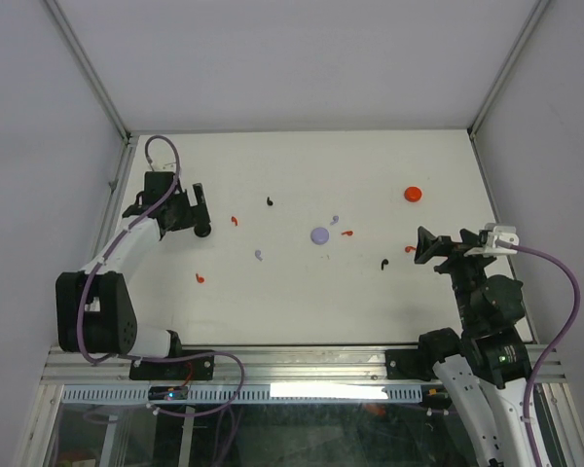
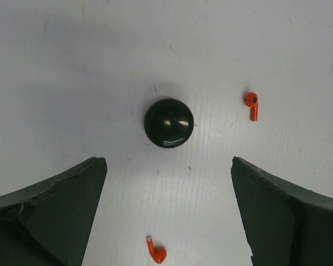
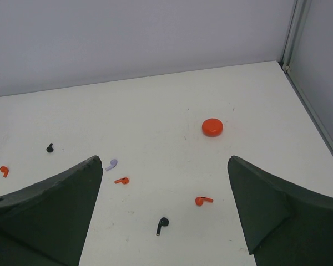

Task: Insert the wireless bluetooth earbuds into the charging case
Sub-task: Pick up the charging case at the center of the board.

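Left gripper (image 2: 169, 221) wide open, nothing held; we hover over black round case (image 2: 168, 123), just ahead of fingertips. Red earbuds (image 2: 251, 105) ahead-right, another between fingers (image 2: 55, 205). Right gripper (image 3: 164, 221) spread wide, empty. Black earbud (image 3: 162, 225) between its fingers, red earbud (image 3: 202, 200) just ahead, red case (image 3: 212, 127) farther ahead.

My two arms, black joints and white links

I see a purple cable looping along each: left arm (image 1: 107, 282), right arm (image 1: 487, 321). Both grippers, left gripper (image 2: 166, 221) and right gripper (image 3: 164, 216), have dark, wedge-shaped fingers with rough edges.
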